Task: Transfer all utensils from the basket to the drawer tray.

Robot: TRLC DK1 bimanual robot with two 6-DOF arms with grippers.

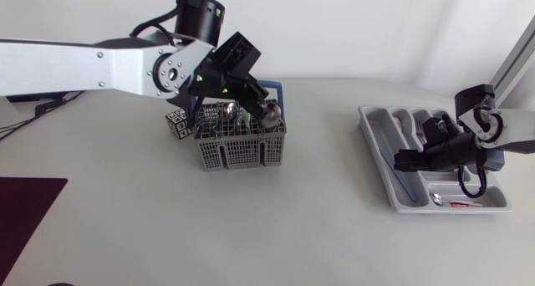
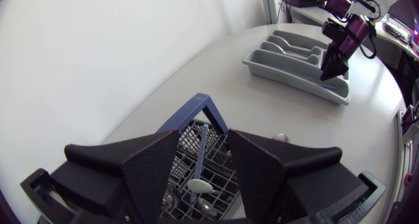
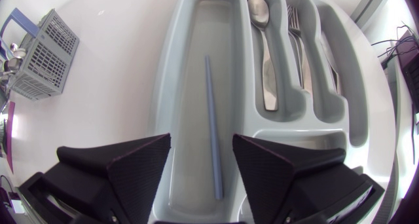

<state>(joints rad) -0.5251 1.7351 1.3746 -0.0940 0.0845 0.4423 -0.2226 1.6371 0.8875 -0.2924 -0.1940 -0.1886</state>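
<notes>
Holds the left gripper [image 2: 203, 137] over the grey basket [image 1: 241, 148], fingers wide apart, a blue-handled utensil [image 2: 198, 185] standing in the gap untouched. Hangs the right gripper [image 3: 201, 149] above the drawer tray [image 1: 378, 144] on the desk, fingers spread, over a blue stick [image 3: 212, 126] lying in the long compartment. Shows a spoon [image 3: 262, 47] and forks [image 3: 296, 34] in neighbouring compartments.

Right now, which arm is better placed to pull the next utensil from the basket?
Left. Its pincer hangs open directly above the basket, with a blue stick below the gap. The right pincer is open over the drawer tray, well away from it.
</notes>
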